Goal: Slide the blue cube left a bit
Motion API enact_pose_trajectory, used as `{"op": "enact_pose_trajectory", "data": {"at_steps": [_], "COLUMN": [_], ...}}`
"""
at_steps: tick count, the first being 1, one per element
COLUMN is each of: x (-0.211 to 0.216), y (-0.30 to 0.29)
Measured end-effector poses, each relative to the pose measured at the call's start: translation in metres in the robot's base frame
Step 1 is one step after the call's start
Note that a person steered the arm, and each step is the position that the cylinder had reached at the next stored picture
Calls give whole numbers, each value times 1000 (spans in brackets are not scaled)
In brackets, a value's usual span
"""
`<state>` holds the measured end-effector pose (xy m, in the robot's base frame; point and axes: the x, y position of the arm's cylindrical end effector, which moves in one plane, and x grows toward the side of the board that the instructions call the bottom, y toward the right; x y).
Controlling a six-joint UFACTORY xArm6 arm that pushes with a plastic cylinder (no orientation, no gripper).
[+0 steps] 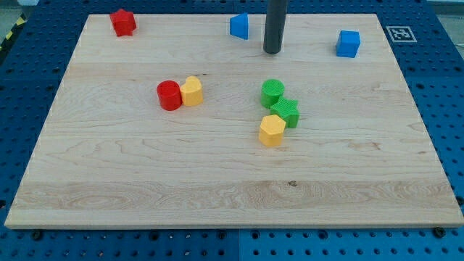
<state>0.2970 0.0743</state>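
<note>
my tip (272,51) rests on the wooden surface (217,181) at the far edge, between a blue wedge-like block (240,26) and the blue cube (348,43).

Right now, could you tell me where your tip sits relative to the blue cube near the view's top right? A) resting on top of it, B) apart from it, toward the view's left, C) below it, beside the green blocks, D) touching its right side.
B: my tip stands clear of the blue cube, on its left in the view, with bare board between them.
</note>
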Motion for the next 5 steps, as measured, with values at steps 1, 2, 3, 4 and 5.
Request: {"op": "enact_pose_trajectory", "data": {"at_steps": [1, 2, 3, 4, 5], "x": [-1, -23, -41, -41, -42], "y": [31, 38, 54, 89, 97]}}
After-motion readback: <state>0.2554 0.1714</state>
